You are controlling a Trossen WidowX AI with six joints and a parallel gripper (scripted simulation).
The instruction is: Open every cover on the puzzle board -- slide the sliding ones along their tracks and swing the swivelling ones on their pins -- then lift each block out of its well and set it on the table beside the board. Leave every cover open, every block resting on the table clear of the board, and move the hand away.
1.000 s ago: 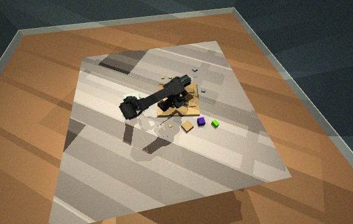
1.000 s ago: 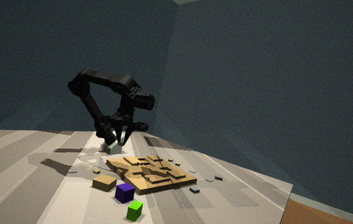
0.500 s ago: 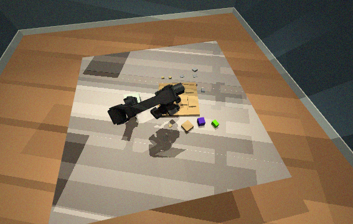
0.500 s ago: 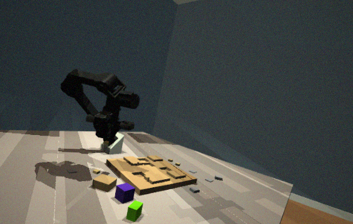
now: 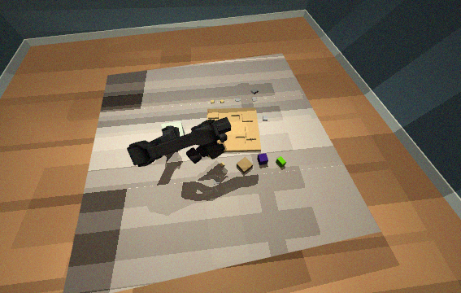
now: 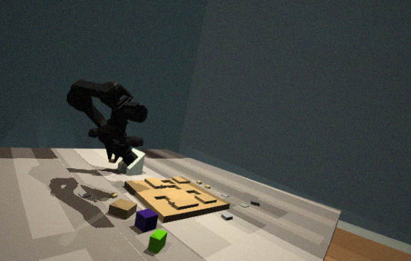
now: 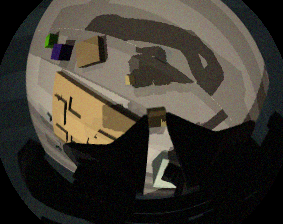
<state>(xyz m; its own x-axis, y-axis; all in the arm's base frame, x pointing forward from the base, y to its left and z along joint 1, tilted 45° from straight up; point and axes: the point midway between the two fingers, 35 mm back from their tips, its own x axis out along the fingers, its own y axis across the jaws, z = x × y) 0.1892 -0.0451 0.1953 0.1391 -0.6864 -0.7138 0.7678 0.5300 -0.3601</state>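
The puzzle board [image 5: 236, 145] [image 6: 143, 193] [image 7: 87, 120] lies flat, with raised covers [image 6: 184, 201] and dark slots on top. Whether every cover is open or any well holds a block is too small to tell. My gripper [image 6: 112, 159] [image 7: 156, 117] is shut on a small tan block [image 7: 157, 116] and holds it above the table, off the board's arm-side end. A larger tan block [image 5: 245, 165] [image 6: 122, 209], a purple block [image 5: 263, 159] [image 6: 146, 220] and a green block [image 5: 280, 161] [image 6: 157, 241] rest on the table beside the board, as does a small yellow block [image 5: 222, 164] [image 6: 114, 195].
Beyond the board's far side lie two small yellow pieces [image 5: 212, 102] [image 6: 207, 186] and several grey pieces [image 5: 265, 118] [image 6: 227, 217]. Another grey piece [image 6: 85, 195] lies on the near side. A pale green angled object [image 6: 138, 167] [image 7: 163, 181] stands by the arm's base.
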